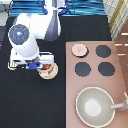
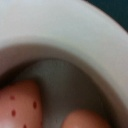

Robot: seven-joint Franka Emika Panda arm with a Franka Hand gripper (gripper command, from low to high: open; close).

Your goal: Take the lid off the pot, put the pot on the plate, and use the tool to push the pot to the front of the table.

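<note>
Gripper positioned directly over pot above plate; jaws state cannot be determined. Lid rests on stove.

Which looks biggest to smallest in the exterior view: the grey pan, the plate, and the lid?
1. Grey pan, easily the biggest.
2. Plate, partly hidden by the hand and the pot above it.
3. Lid on the stove, smallest, though not much smaller than the plate.
</note>
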